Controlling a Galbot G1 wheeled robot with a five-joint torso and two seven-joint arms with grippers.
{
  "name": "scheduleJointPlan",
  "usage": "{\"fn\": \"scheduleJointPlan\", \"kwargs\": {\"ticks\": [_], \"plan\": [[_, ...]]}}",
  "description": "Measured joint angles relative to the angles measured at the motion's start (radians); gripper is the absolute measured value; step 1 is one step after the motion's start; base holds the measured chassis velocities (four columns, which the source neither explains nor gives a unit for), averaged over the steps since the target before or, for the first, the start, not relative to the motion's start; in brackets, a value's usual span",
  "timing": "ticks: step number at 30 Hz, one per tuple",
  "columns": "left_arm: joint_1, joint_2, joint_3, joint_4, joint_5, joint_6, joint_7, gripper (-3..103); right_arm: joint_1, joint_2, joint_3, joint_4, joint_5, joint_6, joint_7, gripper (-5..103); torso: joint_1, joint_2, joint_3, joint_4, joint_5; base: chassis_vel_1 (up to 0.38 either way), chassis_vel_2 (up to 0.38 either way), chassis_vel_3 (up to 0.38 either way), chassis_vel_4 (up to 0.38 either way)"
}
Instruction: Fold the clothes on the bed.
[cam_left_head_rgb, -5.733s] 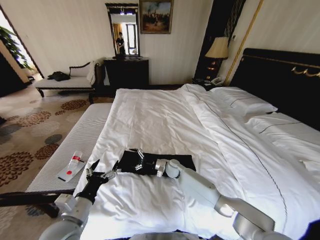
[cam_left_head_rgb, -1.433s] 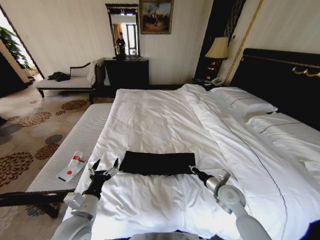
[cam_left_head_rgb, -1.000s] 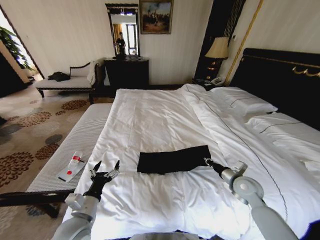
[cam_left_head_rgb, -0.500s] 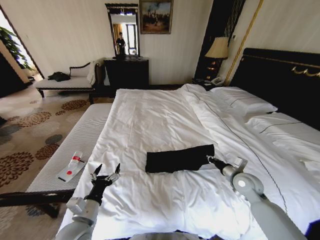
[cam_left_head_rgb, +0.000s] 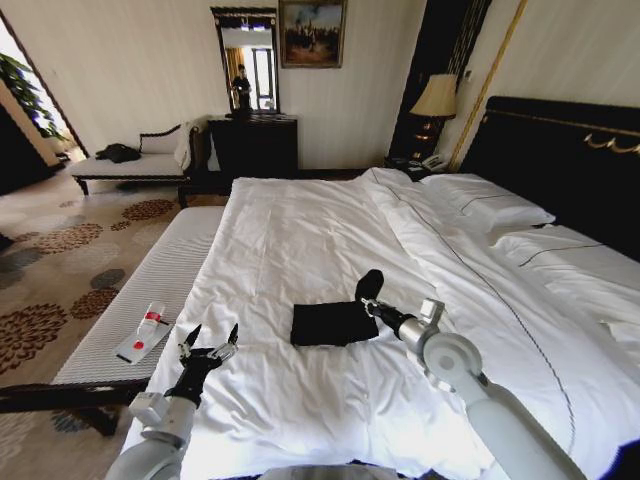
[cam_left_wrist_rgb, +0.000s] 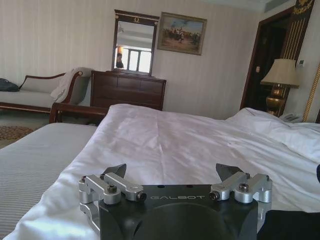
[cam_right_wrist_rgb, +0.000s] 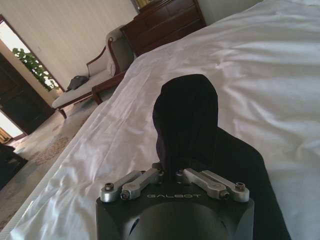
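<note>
White duvet covers the bed, soft and rumpled, with a bench alongside. On it lies the T-shirt, a limp, light bundle; my right gripper is clenched on its lifted end, which droops over the fingers. It needs an edge pinch. My left gripper hovers released near the bed's edge.

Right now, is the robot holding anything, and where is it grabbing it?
The right gripper pinches the T-shirt by its lifted right end. The left gripper is open and empty.
</note>
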Motion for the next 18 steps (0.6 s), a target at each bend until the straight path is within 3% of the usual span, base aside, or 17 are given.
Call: {"fn": "scheduleJointPlan", "kwargs": {"ticks": [3,8,18], "plan": [[-0.006,0.006,-0.006,0.007,-0.014,0.001,-0.001,100,0.044,0.018,-0.065,-0.050,-0.004,-0.005,0.001,4,0.000,0.000,0.000,0.0002,0.0002,0.000,0.000,0.000,0.000],[-0.016,0.020,-0.024,0.021,-0.042,0.004,-0.002,100,0.078,0.042,-0.161,-0.131,-0.089,-0.003,-0.030,4,0.000,0.000,0.000,-0.0001,0.0004,0.000,0.000,0.000,0.000],[-0.032,0.022,-0.024,0.034,-0.053,0.006,-0.002,100,0.094,0.063,-0.250,-0.191,-0.194,0.006,-0.067,4,0.000,0.000,0.000,-0.0001,0.0003,0.000,0.000,0.000,0.000]]}}
